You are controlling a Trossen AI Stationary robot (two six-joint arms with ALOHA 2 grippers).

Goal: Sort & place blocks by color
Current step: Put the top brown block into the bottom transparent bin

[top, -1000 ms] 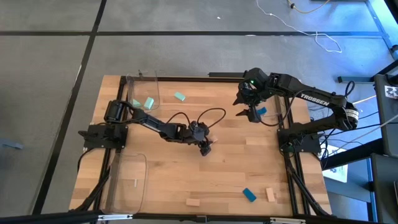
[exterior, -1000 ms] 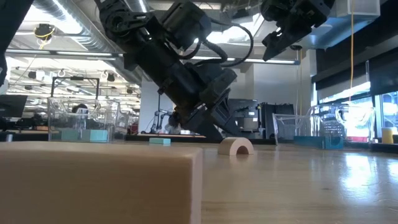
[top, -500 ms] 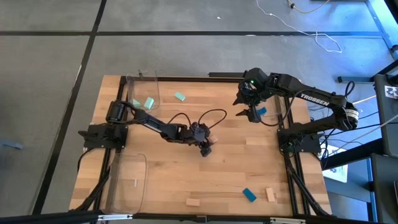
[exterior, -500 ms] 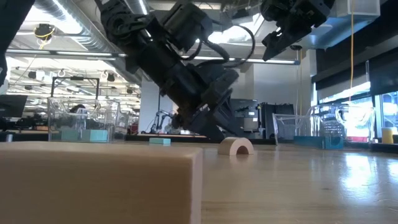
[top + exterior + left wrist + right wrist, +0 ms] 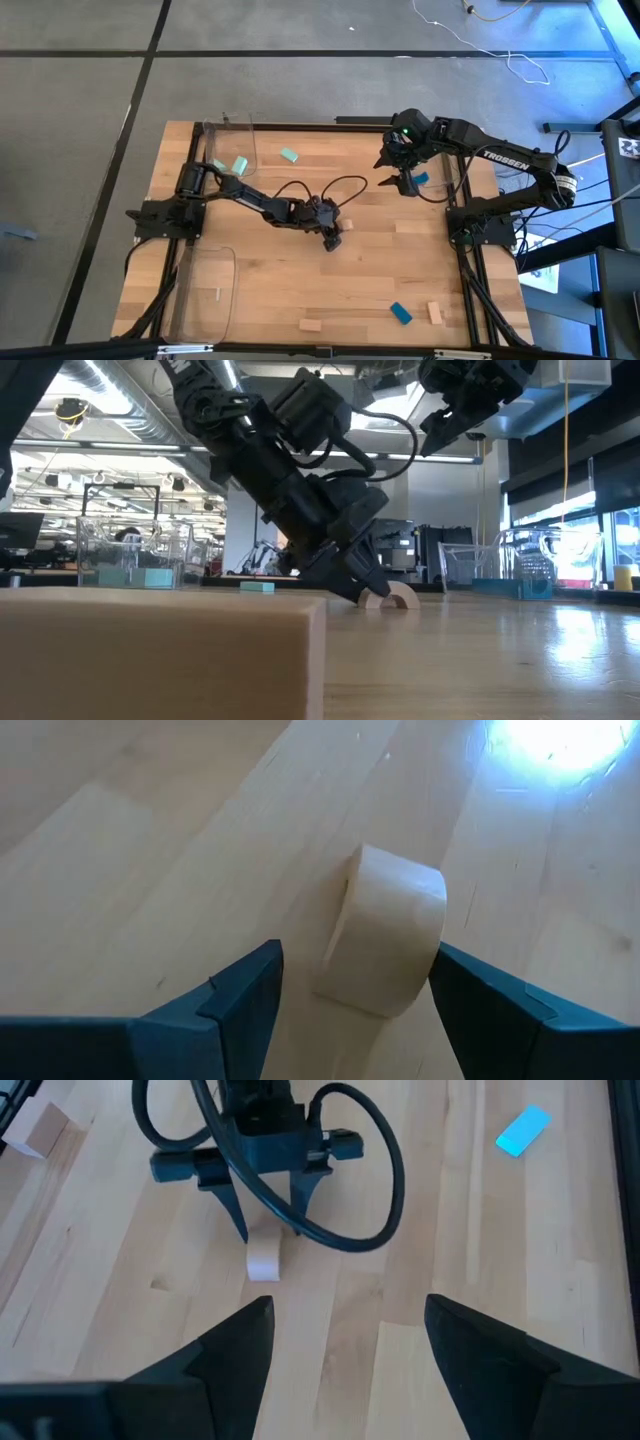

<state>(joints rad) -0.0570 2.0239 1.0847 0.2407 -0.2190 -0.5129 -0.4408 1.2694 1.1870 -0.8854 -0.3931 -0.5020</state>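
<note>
My left gripper (image 5: 335, 235) is low at the table's middle, open. Its fingers stand on either side of a pale wooden arch block (image 5: 390, 930), which stands on its feet on the table (image 5: 402, 597). My right gripper (image 5: 397, 176) hangs high over the far right of the table, open and empty (image 5: 350, 1320). A deep blue block (image 5: 421, 179) lies beside it. Other blocks lie scattered: a mint-teal one (image 5: 289, 155), a blue one (image 5: 401, 313), and two wooden ones (image 5: 310, 324) (image 5: 434, 312). My left gripper comes at the arch block slanting down from the table's left. One finger (image 5: 470, 990) lies against one flat face of the arch (image 5: 438, 920). The other finger (image 5: 245, 995) stands a little off the opposite face. The block stays upright on the table.
A clear tray at the far left (image 5: 228, 150) holds two mint-teal blocks (image 5: 240, 165). Another clear tray at the near left (image 5: 205, 290) holds a small wooden piece. A third tray (image 5: 455, 180) stands at the far right. A large wooden block (image 5: 160, 655) fills the low view's foreground.
My left gripper has come down and toward the table's right, over the arch block, and its fingers now stand on either side of the block. The block has slid a little along the table.
</note>
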